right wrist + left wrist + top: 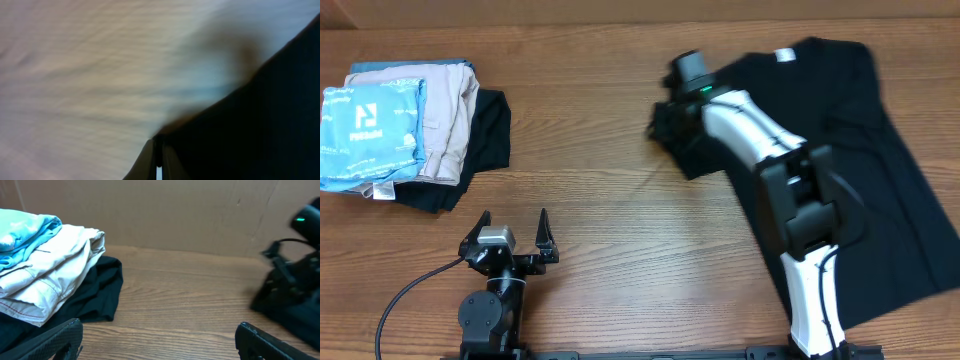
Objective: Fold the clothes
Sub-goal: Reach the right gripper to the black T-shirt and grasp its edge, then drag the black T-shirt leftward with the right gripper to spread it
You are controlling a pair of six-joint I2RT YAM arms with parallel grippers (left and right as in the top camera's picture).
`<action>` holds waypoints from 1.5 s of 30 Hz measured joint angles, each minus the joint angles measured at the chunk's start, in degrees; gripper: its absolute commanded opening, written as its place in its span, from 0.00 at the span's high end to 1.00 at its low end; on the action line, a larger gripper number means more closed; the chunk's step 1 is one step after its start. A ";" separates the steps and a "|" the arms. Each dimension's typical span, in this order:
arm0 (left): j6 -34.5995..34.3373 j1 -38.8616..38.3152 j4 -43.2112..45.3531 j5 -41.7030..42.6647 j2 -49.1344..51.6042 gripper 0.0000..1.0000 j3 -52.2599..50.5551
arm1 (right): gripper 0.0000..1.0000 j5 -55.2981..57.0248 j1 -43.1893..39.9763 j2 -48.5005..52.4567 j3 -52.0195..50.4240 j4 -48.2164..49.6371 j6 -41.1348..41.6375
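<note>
The black T-shirt point(880, 150) lies spread on the right of the table, its white neck tag point(784, 55) near the far edge. My right gripper point(665, 112) reaches over the shirt's left sleeve. In the right wrist view its fingers point(158, 150) are shut on the edge of the black fabric point(260, 125). My left gripper point(510, 235) is open and empty near the front left, far from the shirt. In the left wrist view its fingers point(160, 335) spread wide over bare wood, with the shirt and the right arm at the far right point(295, 300).
A stack of folded clothes stands at the back left: a light blue garment with a white logo point(370, 125), a beige garment point(445, 110), and a black one underneath point(485, 135). The stack also shows in the left wrist view point(50, 280). A cardboard wall point(175, 215) stands behind the table.
</note>
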 measured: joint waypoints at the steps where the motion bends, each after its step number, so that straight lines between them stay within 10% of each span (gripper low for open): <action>1: 0.00 0.00 0.00 0.00 0.00 0.00 0.00 | 0.96 -0.17 3.17 0.00 0.00 0.46 0.31; 12: 0.00 0.00 0.02 0.00 0.00 0.00 0.00 | 0.48 -1.53 15.91 -0.07 10.67 -11.39 -2.19; 17: 0.00 0.00 0.00 0.00 0.00 0.00 0.00 | 0.96 4.42 13.18 -1.14 17.94 -11.30 -4.33; 45: 0.00 0.00 -0.02 0.00 0.00 0.00 0.00 | 0.96 15.39 12.13 10.95 17.51 -2.19 9.70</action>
